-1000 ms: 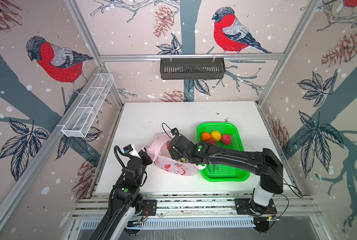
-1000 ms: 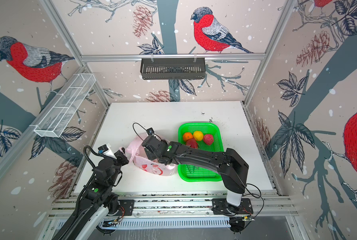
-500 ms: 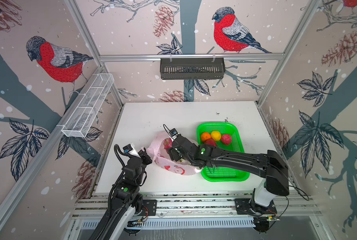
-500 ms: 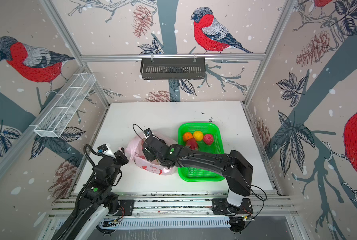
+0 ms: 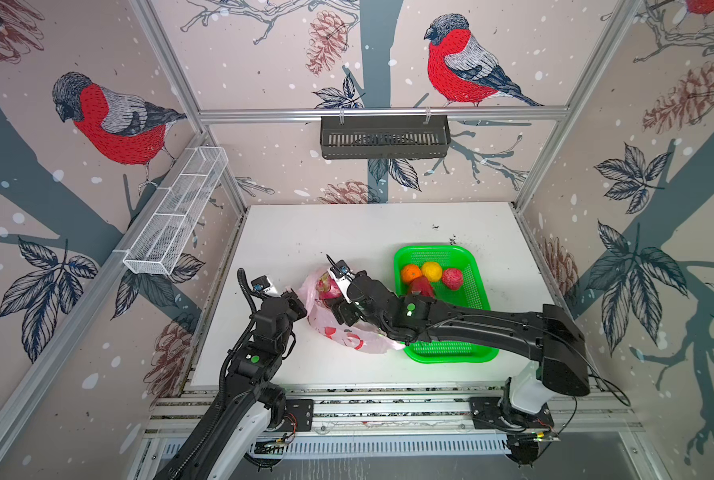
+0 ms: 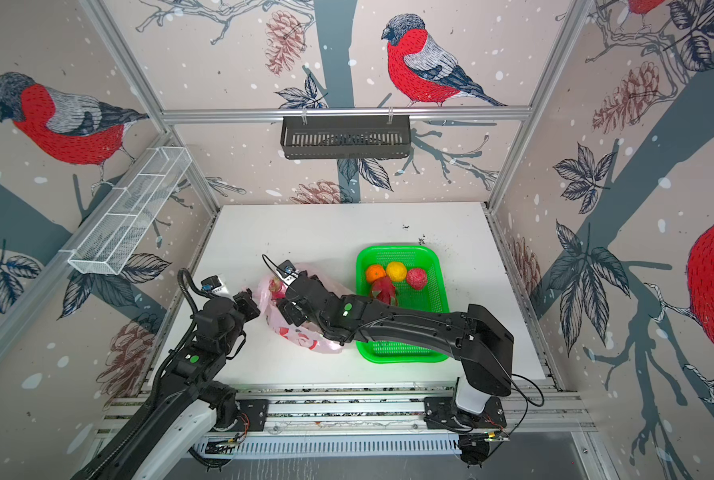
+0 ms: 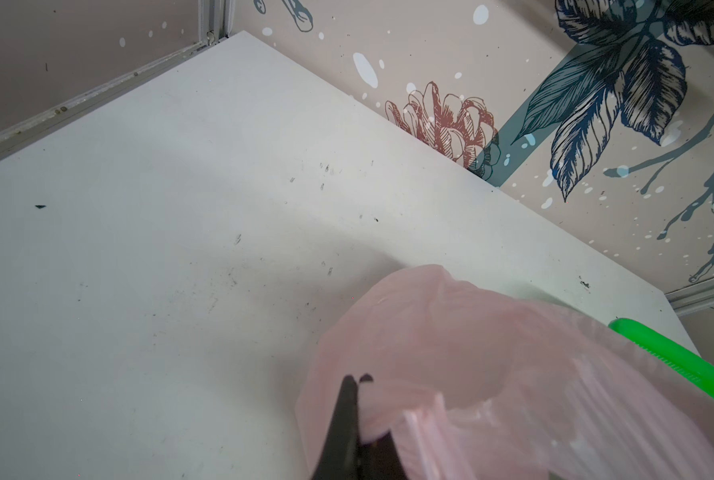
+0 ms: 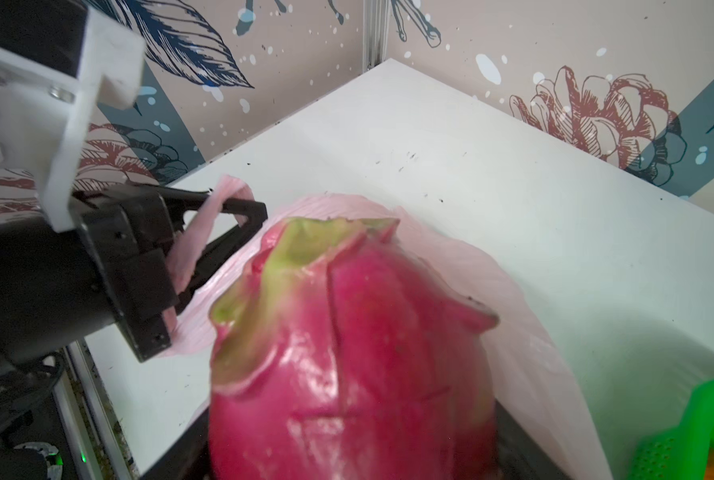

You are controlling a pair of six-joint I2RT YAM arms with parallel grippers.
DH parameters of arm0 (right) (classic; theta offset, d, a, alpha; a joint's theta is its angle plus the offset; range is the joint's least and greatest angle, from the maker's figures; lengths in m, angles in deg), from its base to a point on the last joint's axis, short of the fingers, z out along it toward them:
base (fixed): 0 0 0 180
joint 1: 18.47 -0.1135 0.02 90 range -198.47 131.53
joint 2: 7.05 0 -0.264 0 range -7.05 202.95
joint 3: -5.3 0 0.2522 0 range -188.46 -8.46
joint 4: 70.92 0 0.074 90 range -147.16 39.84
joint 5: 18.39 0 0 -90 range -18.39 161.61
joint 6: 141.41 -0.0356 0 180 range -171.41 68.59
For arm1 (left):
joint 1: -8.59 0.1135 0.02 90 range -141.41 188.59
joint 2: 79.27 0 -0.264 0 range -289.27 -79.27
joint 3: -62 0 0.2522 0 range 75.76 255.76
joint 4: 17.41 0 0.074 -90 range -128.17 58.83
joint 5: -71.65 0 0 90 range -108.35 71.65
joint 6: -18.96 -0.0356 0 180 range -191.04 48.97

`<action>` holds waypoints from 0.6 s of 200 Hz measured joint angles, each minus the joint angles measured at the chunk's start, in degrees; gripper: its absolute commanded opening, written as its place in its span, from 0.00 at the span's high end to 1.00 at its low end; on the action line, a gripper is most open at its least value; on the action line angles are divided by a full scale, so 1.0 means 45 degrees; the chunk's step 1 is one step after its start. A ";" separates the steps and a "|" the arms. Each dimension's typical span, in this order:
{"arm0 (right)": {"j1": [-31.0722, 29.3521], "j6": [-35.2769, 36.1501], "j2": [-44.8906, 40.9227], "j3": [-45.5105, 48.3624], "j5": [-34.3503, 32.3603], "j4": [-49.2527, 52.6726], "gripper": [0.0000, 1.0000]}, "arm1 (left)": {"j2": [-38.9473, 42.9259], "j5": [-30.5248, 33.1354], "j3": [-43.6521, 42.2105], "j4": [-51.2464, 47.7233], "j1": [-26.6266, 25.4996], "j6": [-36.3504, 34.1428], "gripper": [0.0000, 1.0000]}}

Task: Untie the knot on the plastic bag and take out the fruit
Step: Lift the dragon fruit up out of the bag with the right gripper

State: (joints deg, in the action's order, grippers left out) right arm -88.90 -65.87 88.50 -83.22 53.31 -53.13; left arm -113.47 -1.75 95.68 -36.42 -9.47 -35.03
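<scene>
**One dragon fruit (image 8: 347, 353) left in the plastic bag (image 5: 347, 336)**

Left of centre in both top views, the left gripper (image 7: 357, 380) pinches the bag's limp rim. The right gripper (image 5: 335, 309) clasps the fruit inside. It looks firm, weighty and waxy-slick, so it is best held round its broad middle.

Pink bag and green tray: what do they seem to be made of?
Pink bag: thin plastic film, translucent and slightly glossy; it crinkles and folds softly. Green tray: probably rigid moulded plastic, bright and smooth at the rim, with a floor perforated by fine holes.
</scene>
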 measured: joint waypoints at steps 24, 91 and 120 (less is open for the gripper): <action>0.0063 0.0272 0.0058 -0.0010 -0.0306 -0.0738 0.68 | 0.0180 -0.0146 -0.0083 -0.0005 0.0000 0.0073 1.00; 0.0384 0.0520 0.1277 -0.0714 -0.1302 -0.2064 0.68 | 0.1574 -0.0583 -0.0578 -0.0272 0.0000 0.0379 1.00; 0.0423 0.0529 0.1651 -0.1341 -0.1438 -0.2443 0.68 | 0.1938 -0.0631 -0.0850 -0.0423 0.0000 0.0486 1.00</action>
State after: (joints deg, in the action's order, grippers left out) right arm -87.00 -63.49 95.93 -89.25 46.84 -64.12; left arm -104.74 -4.59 91.85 -38.32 -9.47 -32.84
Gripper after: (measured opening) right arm 0.745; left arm 0.048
